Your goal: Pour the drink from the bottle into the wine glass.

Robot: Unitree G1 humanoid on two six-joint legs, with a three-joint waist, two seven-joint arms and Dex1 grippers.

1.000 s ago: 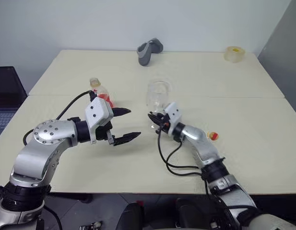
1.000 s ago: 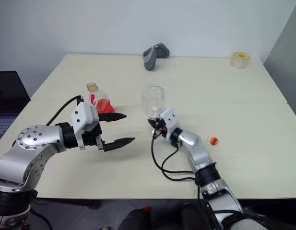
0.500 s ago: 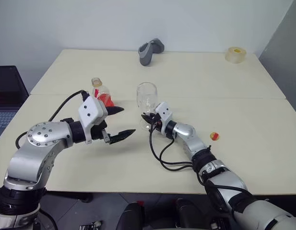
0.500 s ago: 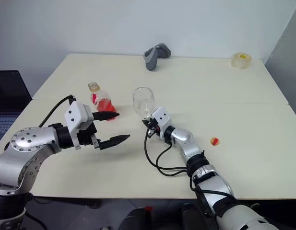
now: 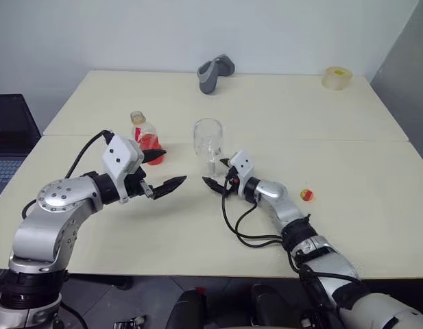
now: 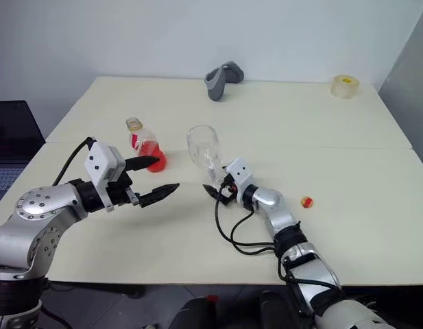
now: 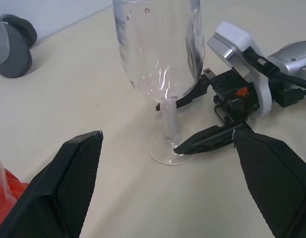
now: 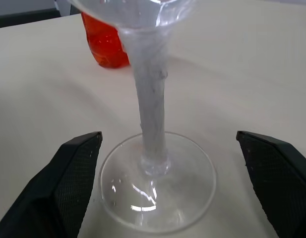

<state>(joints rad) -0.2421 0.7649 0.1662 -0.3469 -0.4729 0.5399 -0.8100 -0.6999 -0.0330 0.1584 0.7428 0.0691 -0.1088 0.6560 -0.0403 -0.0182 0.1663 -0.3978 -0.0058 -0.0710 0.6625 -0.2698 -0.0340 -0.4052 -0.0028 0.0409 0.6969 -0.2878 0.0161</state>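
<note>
The clear stemmed wine glass (image 5: 208,142) stands upright on the pale cream table (image 5: 348,123), empty. The right gripper (image 5: 216,175) sits low by its thin stem, black fingers spread wide on either side, not pinching it. The small clear plastic bottle (image 5: 144,135) with the bright red drink (image 5: 150,142) stands a little to the left with no cap; a yellow-and-red cap (image 5: 306,195) lies off to the right. The left gripper (image 5: 164,170) hangs open between bottle and glass, likely getting ready to grab the bottle.
</note>
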